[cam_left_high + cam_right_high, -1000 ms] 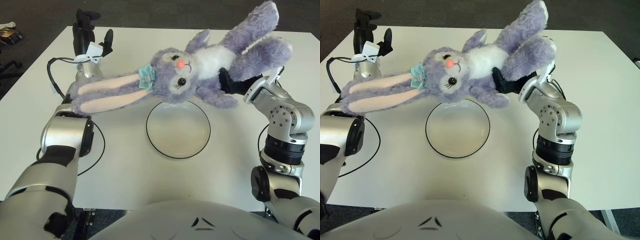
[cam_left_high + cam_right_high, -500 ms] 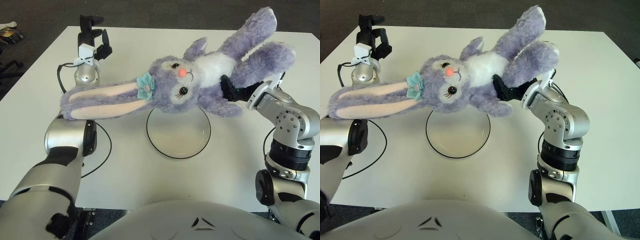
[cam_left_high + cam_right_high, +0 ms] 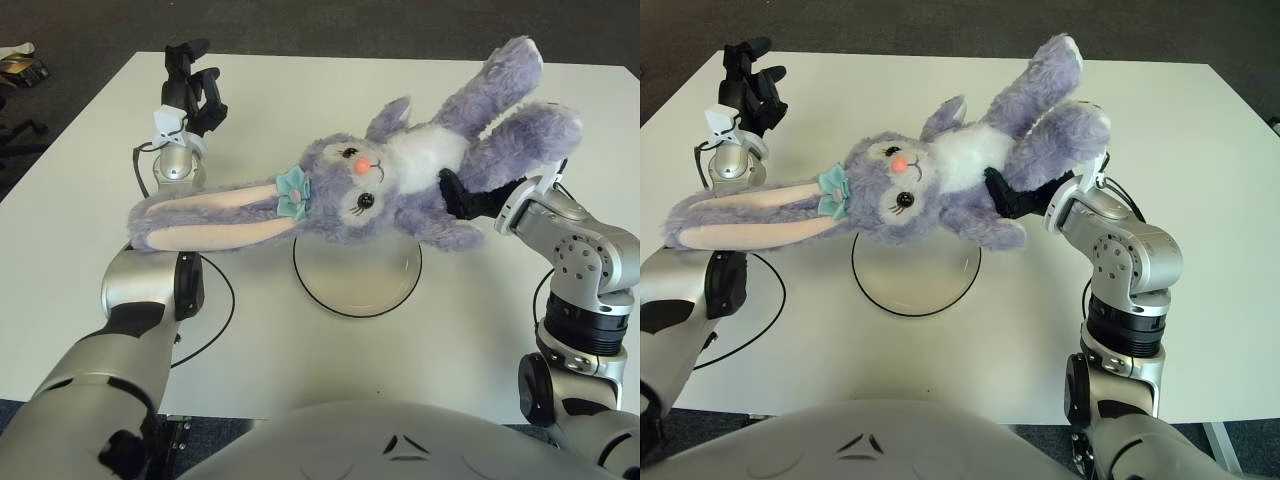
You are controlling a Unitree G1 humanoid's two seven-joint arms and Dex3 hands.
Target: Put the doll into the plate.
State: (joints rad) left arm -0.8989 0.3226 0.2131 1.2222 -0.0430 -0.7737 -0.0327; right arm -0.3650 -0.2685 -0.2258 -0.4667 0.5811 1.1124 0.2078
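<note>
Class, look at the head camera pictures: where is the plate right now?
The plate lies on the white table at centre, right under the purple bunny doll, which the right hand holds above its far rim.

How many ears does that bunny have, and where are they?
2. Both long ears stretch together toward the robot's left, past the plate, lying across the left forearm. The right robot hand holds the doll by its body.
</note>
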